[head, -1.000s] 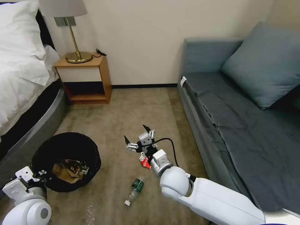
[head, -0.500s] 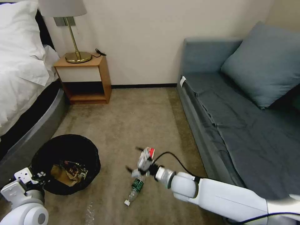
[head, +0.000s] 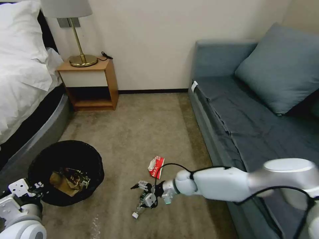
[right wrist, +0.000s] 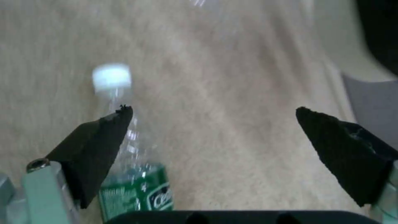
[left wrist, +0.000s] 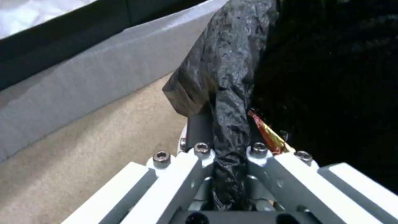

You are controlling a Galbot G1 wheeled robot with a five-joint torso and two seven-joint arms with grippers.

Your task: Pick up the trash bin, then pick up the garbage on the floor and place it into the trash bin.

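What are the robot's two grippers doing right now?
Left gripper: shut on the trash bin liner.
Right gripper: open over the bottle.

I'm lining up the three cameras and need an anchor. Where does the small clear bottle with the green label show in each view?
Head view: the bottle lies on the carpet near the bottom edge, under the open right gripper.
Right wrist view: the bottle lies beside one fingertip, white cap away from the camera.
Left wrist view: not in it.
Shared landmark: the tan carpet.
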